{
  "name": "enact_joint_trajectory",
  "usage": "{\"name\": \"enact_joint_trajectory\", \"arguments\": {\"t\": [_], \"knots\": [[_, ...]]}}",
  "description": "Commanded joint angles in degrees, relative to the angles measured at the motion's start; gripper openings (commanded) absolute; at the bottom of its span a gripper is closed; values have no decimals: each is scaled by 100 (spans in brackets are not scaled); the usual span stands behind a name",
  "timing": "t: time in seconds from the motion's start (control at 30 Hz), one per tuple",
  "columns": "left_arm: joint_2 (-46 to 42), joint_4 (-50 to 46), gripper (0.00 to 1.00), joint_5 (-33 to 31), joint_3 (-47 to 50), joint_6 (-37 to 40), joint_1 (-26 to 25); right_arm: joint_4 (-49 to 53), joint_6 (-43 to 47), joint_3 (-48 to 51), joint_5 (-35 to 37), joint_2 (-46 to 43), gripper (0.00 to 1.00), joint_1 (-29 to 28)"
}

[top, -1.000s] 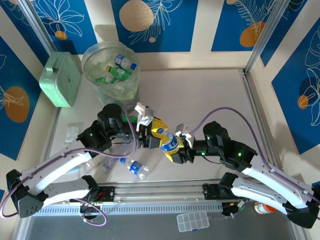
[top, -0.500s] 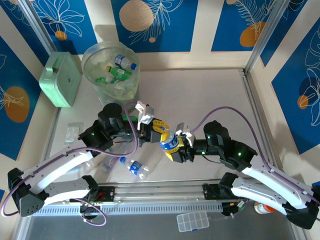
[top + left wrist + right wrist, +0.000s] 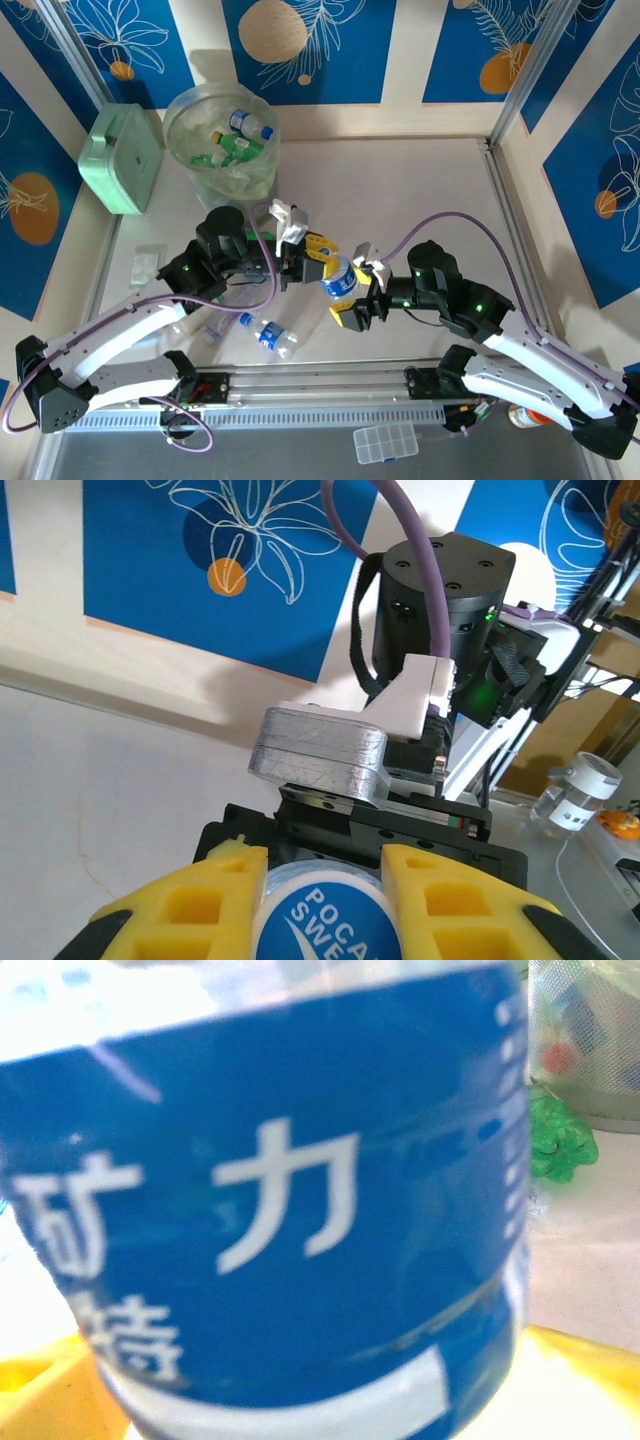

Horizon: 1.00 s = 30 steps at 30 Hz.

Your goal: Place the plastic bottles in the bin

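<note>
We see our left gripper (image 3: 326,266) pinching the blue-labelled bottle (image 3: 338,281); our right gripper (image 3: 350,286) flanks it, jaws spread. Other bottles (image 3: 240,135) lie in the bin (image 3: 178,150).

A pale grey desk (image 3: 420,200) lies at the centre, evenly lit, with soft shadows. Blue wall panels with white leaf drawings and orange and tan discs (image 3: 300,50) stand from 9 round to 3 o'clock, split by cream strips (image 3: 400,60). Silver aluminium frame posts (image 3: 530,70) rise at 11 and 1 o'clock. A ribbed metal rail (image 3: 320,417) crosses 6 o'clock.
</note>
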<state>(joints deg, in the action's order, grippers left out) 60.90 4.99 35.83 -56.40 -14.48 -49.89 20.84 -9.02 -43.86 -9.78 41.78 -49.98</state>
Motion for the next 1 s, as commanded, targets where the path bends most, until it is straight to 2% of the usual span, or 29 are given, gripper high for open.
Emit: {"name": "enact_joint_trajectory", "arguments": {"t": [0.0,0.17,0.33,0.47,0.63,0.73,0.83,0.9,0.97], "knots": [[-79,2,0,-304,-116,131,14,96,-79,-133,21,-124,91,98],[-112,158,0,-428,-93,34,48,60,-189,-143,-18,-230,91,319],[-79,316,0,-145,-105,-99,53,20,-248,-98,222,-462,92,485],[-70,252,0,-183,-125,-99,71,-63,-365,-32,251,-711,99,658],[-146,244,0,-320,-104,-60,113,-81,-555,-108,-86,-803,99,911],[-225,25,0,-873,-159,73,189,-76,-727,-189,-82,-836,99,1043],[-306,-315,0,-2017,-331,168,430,9,-1022,-271,265,-825,99,1175],[-276,-522,0,-2437,-546,52,784,151,-1246,-372,268,-759,99,1315],[-136,-734,0,-2571,-911,-353,1359,444,-1487,-600,169,-561,99,1519]]}}
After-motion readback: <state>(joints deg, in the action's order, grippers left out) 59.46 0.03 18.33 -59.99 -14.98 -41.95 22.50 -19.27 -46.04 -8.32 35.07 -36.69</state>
